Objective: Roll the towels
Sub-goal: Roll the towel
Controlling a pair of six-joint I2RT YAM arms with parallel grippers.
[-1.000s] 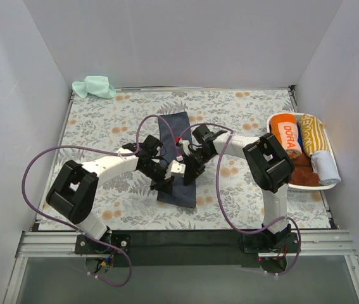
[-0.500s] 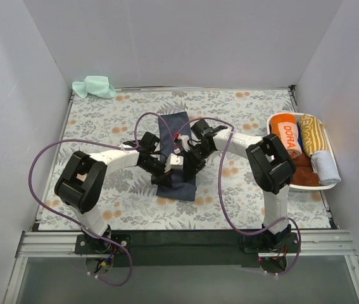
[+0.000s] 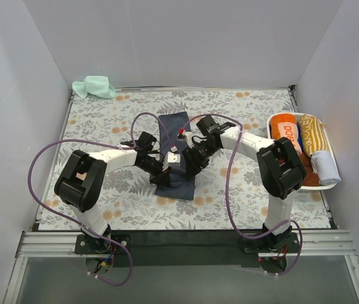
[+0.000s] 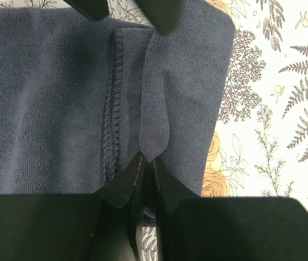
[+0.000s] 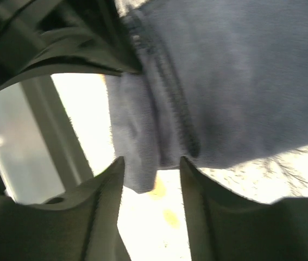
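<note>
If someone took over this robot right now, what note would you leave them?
Left gripper: jaws shut on a fold of the navy towel, near end.
Right gripper: jaws open at the same end.
Navy towel lies mid-table, barely rolled.
Mint towel: bunched, far left corner.
Done: rolled towels in the basket, right.
Left: roll navy, then mint.

White "DOR" on the orange towel (image 3: 284, 128)
</note>
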